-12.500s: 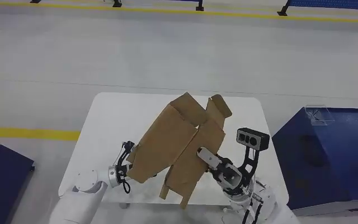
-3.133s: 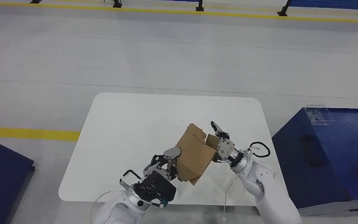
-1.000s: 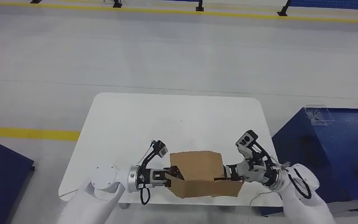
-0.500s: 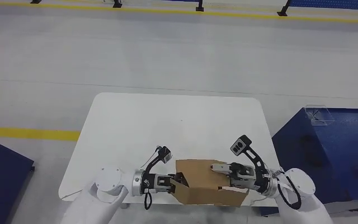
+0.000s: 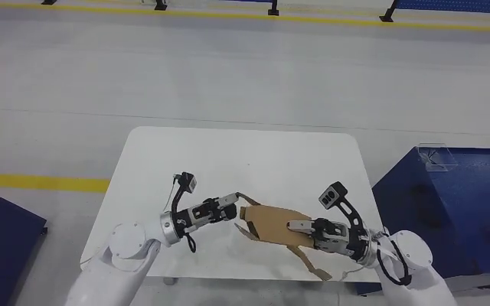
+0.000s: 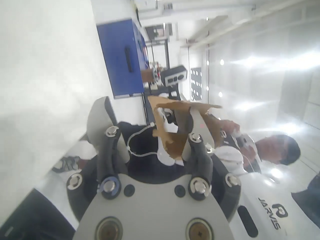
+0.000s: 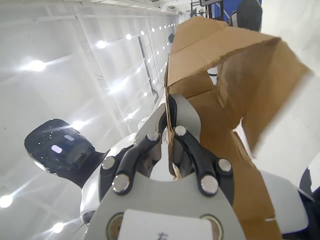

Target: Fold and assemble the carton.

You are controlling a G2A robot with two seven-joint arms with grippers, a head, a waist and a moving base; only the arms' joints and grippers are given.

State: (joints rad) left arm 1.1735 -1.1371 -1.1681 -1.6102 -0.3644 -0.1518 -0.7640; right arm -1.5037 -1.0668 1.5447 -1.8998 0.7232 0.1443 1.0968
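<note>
Hanging just left of the carton (image 5: 276,223), the left gripper (image 6: 147,118) is gaping, grasping nothing. The carton is held skewed over the near side of the table (image 5: 230,153). The right gripper (image 7: 170,111) is pinching its upper wall alone, so it is probably risking buckling or tearing.

The left arm (image 5: 122,245) and right arm (image 5: 403,256) wear glossy white, rounded shells; one shell carries dark lettering (image 6: 273,213). The left claw (image 6: 147,123) and right claw (image 7: 168,111) have pale grey fingers (image 6: 100,116) on black links (image 6: 107,156), pinned with silver screws (image 6: 111,131) to a grey plate (image 6: 150,211). A black camera block (image 5: 334,194) tops each wrist. A black cable (image 5: 189,243) loops at the left wrist.
</note>
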